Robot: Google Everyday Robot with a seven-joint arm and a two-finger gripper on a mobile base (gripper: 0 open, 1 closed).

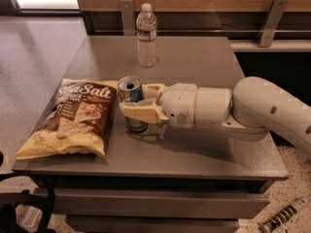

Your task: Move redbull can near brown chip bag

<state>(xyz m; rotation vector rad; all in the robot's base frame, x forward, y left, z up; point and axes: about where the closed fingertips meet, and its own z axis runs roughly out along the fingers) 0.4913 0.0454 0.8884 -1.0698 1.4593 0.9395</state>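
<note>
Claw first: the white two-finger gripper [133,101] reaches in from three o'clock across the grey table [204,57] and is opening around the redbull can [129,86], a slim silver-and-blue metal drink can, with one cream finger across its near side and the other behind it. The can stands upright between the fingers. I cannot tell whether its base rests on the table or hangs just above it. At nine o'clock from the can, just beside it, lies the brown chip bag [77,118], a large flat crinkly packet with a dark brown middle, pale yellow ends and white "Sea Salt" lettering. I judge the can light, thin-walled and smooth, so it would dent under a hard squeeze and slip under a weak one. Mid-body, where the fingers sit now, looks to me the right place to hold it. I cannot see whether its top is open or whether any drink is inside, so I would keep it vertical. The bag looks soft and would shift if nudged. At twelve o'clock, well apart, stands a clear plastic water bottle [146,35], capped. I cannot make out how full it is.
</note>
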